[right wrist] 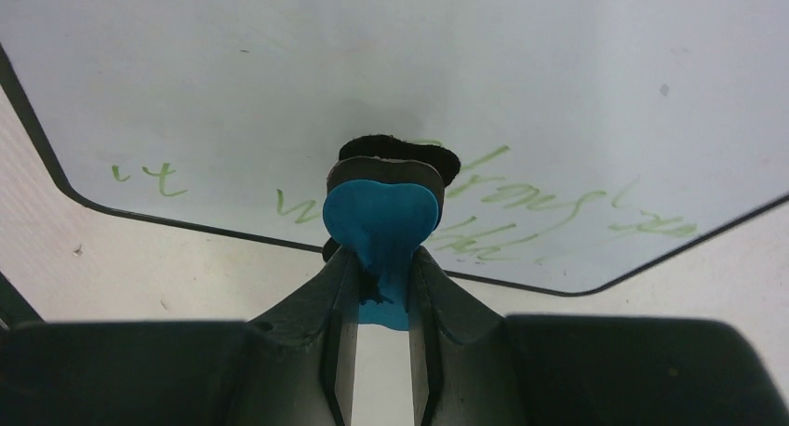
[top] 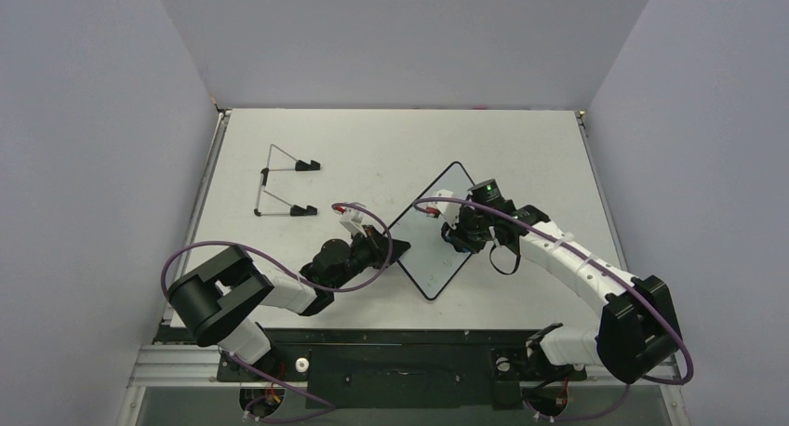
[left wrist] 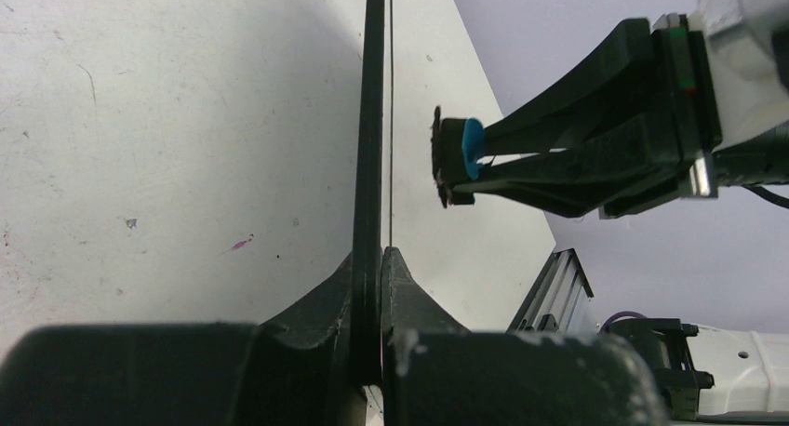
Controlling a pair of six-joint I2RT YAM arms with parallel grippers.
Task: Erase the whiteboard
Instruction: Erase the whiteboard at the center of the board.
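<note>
- Currently the whiteboard (top: pixel 426 251) sits at the table's centre, between the two arms, and reads as a diamond in the top view.
- Board attitude: raised off flat, with its white face turned toward the right arm. The left wrist view shows it edge-on as a thin black strip.
- Whether its low corner rests on the table (top: pixel 391 147) cannot be told.
- Board face: green handwriting (right wrist: pixel 521 198) runs along the lower part, with a few more strokes toward the left corner. The rest of the face shown is white.
- Left gripper (left wrist: pixel 381 268): jaws fully closed on the board's rim, one finger against each face, at the corner nearest the left arm.
- Right gripper (right wrist: pixel 382 263): jaws closed almost fully, pinching the eraser (right wrist: pixel 381 212) by its blue body. The black felt side points at the board face.
- Eraser position: in front of the handwriting, near the board's lower edge. In the right wrist view, the felt overlaps the green strokes.
- Contact: the left wrist view shows a narrow gap between felt and board. Actual contact cannot be confirmed from these views.
- Right arm: reaches in from the right, wrist just beside the board's right edge.
- Wire stand (top: pixel 308 166): lies at the far left of the table, well apart from the board and both grippers.
</note>
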